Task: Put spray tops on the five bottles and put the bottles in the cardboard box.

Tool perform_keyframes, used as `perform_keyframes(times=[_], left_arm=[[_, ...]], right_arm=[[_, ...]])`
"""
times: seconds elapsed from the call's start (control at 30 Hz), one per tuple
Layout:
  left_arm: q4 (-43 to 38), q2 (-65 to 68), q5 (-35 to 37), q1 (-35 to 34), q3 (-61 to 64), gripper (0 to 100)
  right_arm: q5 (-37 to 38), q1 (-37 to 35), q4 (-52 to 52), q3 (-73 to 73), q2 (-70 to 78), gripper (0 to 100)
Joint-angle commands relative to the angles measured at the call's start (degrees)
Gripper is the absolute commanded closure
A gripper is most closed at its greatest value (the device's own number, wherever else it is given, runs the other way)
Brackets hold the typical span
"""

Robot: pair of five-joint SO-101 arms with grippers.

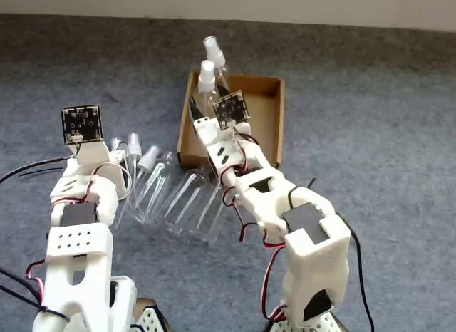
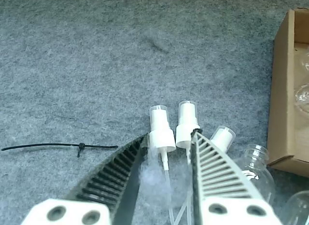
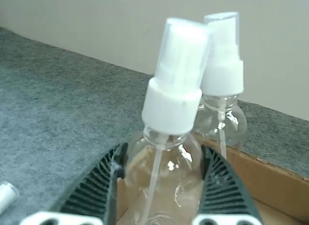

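Note:
Two clear bottles with white spray tops stand in the cardboard box (image 1: 276, 118). My right gripper (image 3: 161, 174) is part open around the nearer bottle (image 3: 166, 162), one finger on each side of its body; the second capped bottle (image 3: 221, 109) stands just behind it. In the high view the nearer bottle (image 1: 206, 86) is at the box's left side, toward the back. My left gripper (image 2: 170, 136) hangs open over three loose spray tops on the carpet, with one spray top (image 2: 161, 133) between its fingertips and another (image 2: 187, 122) by one fingertip. The third spray top (image 2: 223, 137) lies just outside.
Three uncapped clear bottles (image 1: 182, 196) lie side by side on the grey carpet between the arms, in front of the box. A black zip tie (image 2: 63, 147) lies on the carpet to one side. A pale wall edge runs behind the box.

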Motion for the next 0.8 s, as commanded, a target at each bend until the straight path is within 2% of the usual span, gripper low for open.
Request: perform_keyframes(times=[0.0, 0.77], left_arm=[[-1.1, -0.5, 0.4, 0.7, -0.3, 85], [-1.1, -0.5, 0.4, 0.7, -0.3, 85]], right_arm=[[0.9, 0.2, 1.2, 0.2, -0.9, 88.2], [0.9, 1.6, 4.5, 0.2, -1.0, 88.1]])
